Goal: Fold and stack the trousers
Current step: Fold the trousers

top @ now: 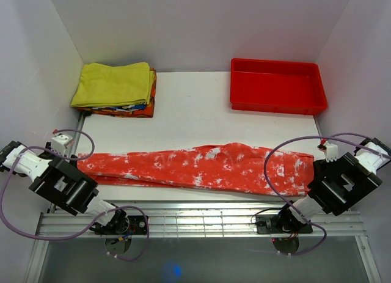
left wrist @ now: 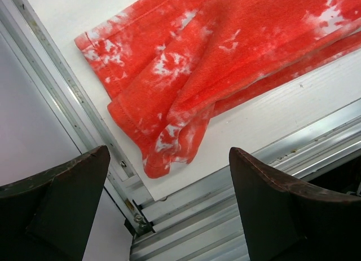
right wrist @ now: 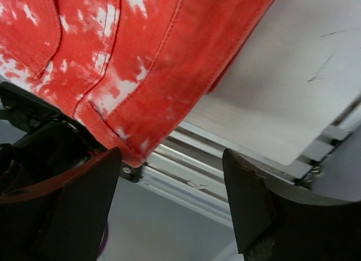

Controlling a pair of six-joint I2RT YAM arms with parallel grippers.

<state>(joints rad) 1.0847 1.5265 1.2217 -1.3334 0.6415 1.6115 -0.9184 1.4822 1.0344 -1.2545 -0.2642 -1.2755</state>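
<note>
While the trousers (top: 201,167) lie stretched out flat, left and right jaws stand spread at opposite ends.

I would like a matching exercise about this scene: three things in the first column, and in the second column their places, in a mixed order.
Things:
1. long red-orange cloth trousers with white blotches
2. rigid red plastic tray
3. plain yellow folded garment

Places, seen from the top camera:
A. far left corner
B. far right corner
C. spread out flat from left to right along the near side

Pairs: 1-C, 2-B, 3-A
</note>
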